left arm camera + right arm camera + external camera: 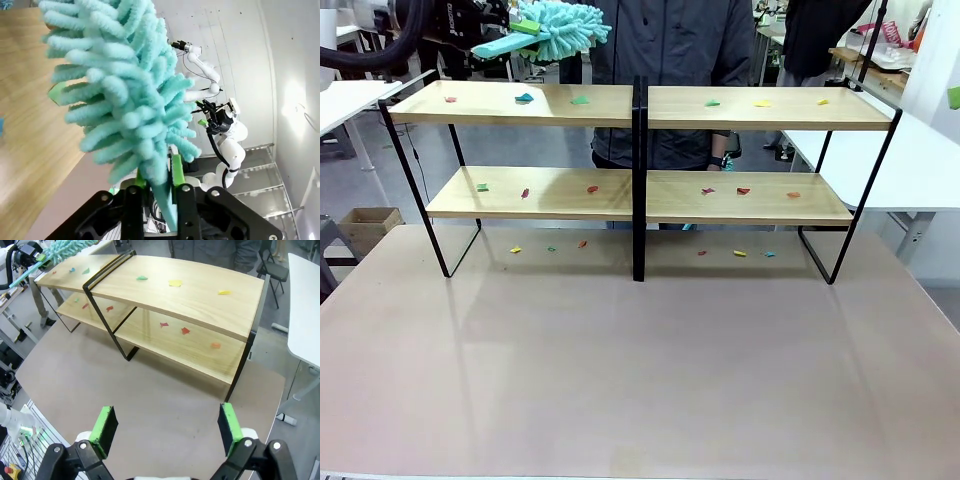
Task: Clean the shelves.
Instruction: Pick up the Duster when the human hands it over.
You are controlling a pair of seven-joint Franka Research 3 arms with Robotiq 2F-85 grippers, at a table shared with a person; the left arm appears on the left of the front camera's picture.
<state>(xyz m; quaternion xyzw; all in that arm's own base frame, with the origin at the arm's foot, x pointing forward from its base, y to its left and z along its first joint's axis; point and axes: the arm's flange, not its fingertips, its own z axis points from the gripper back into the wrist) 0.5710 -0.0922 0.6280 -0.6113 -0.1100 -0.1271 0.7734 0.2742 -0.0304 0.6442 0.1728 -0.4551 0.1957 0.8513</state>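
Observation:
The shelves [480,104] stand across the far half of the table, two wooden tiers in a black frame with a central divider. Small coloured scraps [524,98] lie scattered on both tiers and on the table under them. My left gripper [525,30] hovers above the top tier's left end, shut on the handle of a fluffy teal duster [565,27]. In the left wrist view the duster [120,85] rises from between the green pads [176,170], with the wooden board [25,115] beside it. My right gripper [167,427] stands open over the table, short of the shelves [200,295].
A person in a dark jacket [670,50] stands right behind the shelves. The brown table [640,350] stretches bare in front of them. White tables [920,160] flank both sides, and a cardboard box [365,225] sits on the floor at the left.

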